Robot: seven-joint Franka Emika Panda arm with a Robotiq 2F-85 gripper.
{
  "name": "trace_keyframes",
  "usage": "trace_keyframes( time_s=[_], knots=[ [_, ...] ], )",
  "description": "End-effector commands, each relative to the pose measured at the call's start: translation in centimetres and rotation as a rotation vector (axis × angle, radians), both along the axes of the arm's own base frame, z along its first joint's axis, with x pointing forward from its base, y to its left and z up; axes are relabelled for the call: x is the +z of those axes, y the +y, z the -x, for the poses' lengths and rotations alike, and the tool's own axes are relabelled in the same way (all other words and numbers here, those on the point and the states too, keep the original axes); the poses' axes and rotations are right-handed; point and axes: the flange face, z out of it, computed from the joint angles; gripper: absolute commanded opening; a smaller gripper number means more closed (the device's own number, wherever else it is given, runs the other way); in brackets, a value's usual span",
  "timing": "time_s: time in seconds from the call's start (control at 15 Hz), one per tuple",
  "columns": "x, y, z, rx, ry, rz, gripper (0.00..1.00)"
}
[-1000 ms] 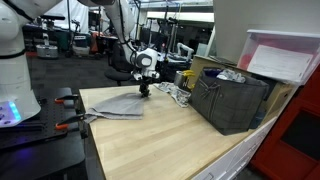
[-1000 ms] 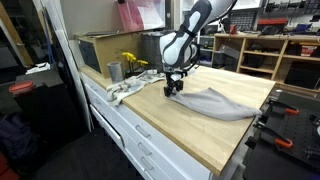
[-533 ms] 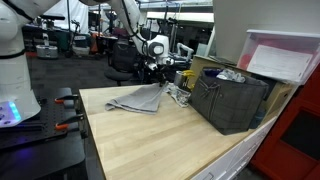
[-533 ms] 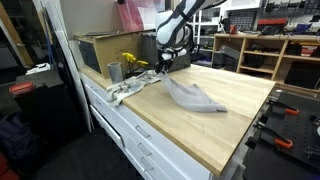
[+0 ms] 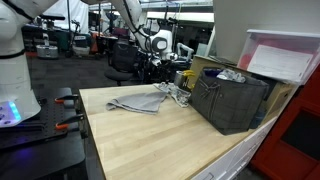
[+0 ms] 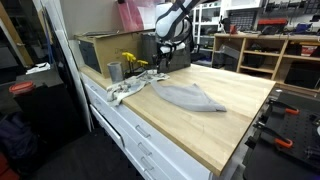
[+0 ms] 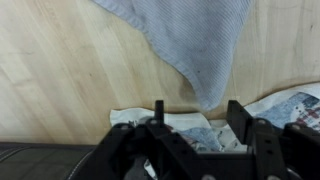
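Note:
A grey cloth (image 5: 140, 101) (image 6: 185, 95) lies flat and loose on the wooden table (image 5: 150, 145). In the wrist view its pointed corner (image 7: 205, 90) ends just short of my fingers. My gripper (image 5: 157, 68) (image 6: 163, 62) (image 7: 198, 108) hangs open a little above the table, over the corner of the grey cloth and a rumpled pile of white and patterned cloths (image 5: 178, 93) (image 6: 125, 88) (image 7: 200, 135). Nothing is between the two black fingers (image 7: 238, 112).
A dark bin (image 5: 232, 100) (image 6: 100, 50) stands at the table's end beside the cloth pile. A metal cup (image 6: 114, 71) and something yellow (image 6: 132, 62) sit near it. Clamps (image 5: 65, 122) sit by the table's other end. Drawers (image 6: 130, 130) run along the front.
The gripper carried the grey cloth's corner up and toward the pile, then opened. The cloth has dropped from the fingers and settled flat on the table.

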Motion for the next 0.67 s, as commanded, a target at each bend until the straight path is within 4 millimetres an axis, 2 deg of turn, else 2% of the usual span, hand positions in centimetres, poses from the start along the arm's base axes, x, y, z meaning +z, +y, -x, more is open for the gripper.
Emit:
trace_keyframes(
  time_s=[0.0, 0.33, 0.6],
  knots=[
    [1.1, -3.9, 3.0, -0.031, 0.103, -0.021, 0.98],
    [-0.3, -10.0, 6.4, -0.042, 0.278, -0.122, 1.0],
    [-2.7, -13.8, 8.4, -0.021, 0.386, -0.191, 1.0]
  ],
)
